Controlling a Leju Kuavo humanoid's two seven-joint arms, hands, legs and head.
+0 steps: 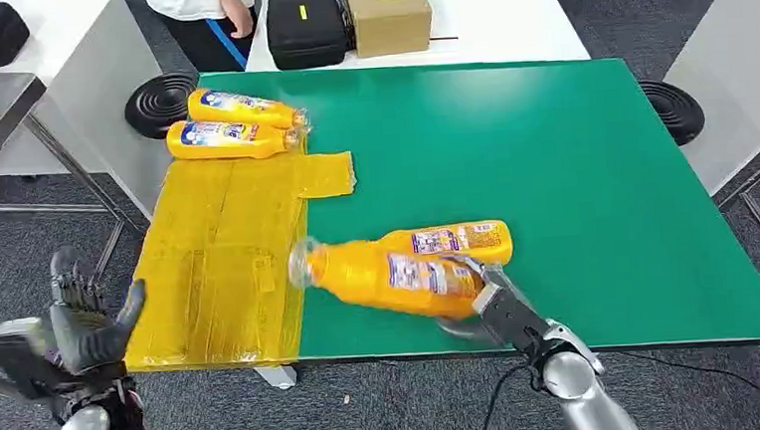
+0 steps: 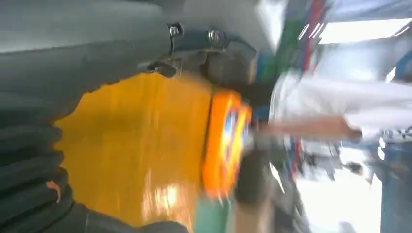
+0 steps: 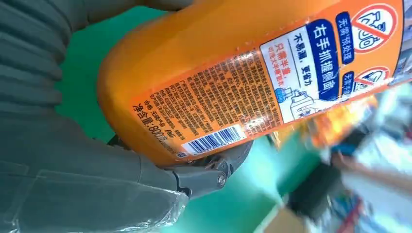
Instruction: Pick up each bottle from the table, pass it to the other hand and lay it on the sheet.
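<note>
My right hand [image 1: 489, 300] grips an orange bottle [image 1: 385, 273] by its base, lifted just above the green table [image 1: 572, 153] with its clear cap pointing left toward the yellow sheet [image 1: 219, 255]. The right wrist view has the held bottle [image 3: 252, 73] close up. A second orange bottle [image 1: 447, 240] lies on the green just behind it. Two more bottles [image 1: 245, 108] [image 1: 227, 138] lie at the sheet's far end. My left hand [image 1: 79, 328] hangs open off the table's near left corner; the blurred left wrist view looks over the sheet [image 2: 131, 145] at a bottle [image 2: 224, 145].
A person [image 1: 199, 12] stands at the far left behind the table. A black case [image 1: 305, 28] and a cardboard box [image 1: 389, 13] sit on the white table beyond. Black round stools [image 1: 158, 104] [image 1: 673, 107] flank the green table.
</note>
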